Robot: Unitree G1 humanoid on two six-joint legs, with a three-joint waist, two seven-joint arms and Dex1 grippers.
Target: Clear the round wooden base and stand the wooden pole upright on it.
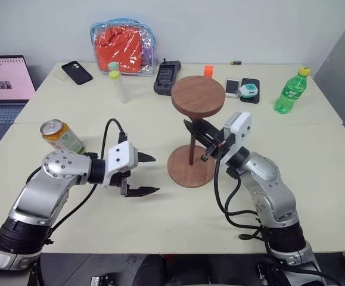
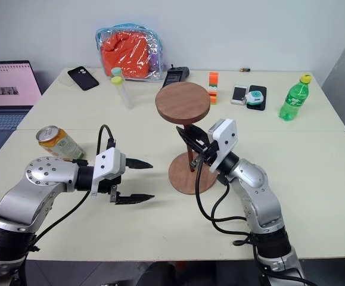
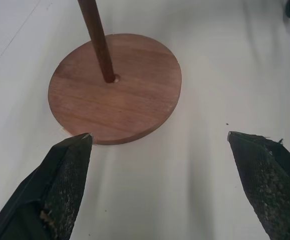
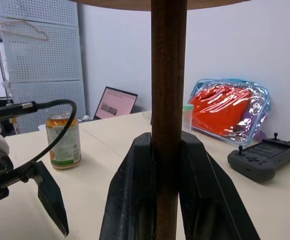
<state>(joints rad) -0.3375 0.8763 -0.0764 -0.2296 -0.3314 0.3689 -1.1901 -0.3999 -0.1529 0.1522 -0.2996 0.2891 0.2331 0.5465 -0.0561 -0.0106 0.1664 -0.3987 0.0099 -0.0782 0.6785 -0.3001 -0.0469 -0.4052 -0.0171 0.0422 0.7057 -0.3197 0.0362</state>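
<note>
The round wooden base [image 1: 187, 173] lies flat on the table in front of me, with nothing else on it. The wooden pole [image 1: 192, 148] stands upright with its lower end just beside the base's centre hole [image 3: 115, 78] and its fixed disc [image 1: 198, 95] on top. My right gripper [image 1: 196, 136] is shut on the pole's rod [image 4: 169, 100], a finger [image 4: 134, 200] on each side, midway up. My left gripper [image 1: 155, 174] hangs open just left of the base, its fingertips [image 3: 67, 180] pointing at the base and apart from it.
A drink can [image 1: 62, 136] stands behind my left arm. A laptop [image 1: 2, 83] is at the far left. Along the back lie an orange bag [image 1: 123, 46], a clear tube [image 1: 118, 83], a dark controller [image 1: 167, 76], phones and a green bottle [image 1: 291, 90].
</note>
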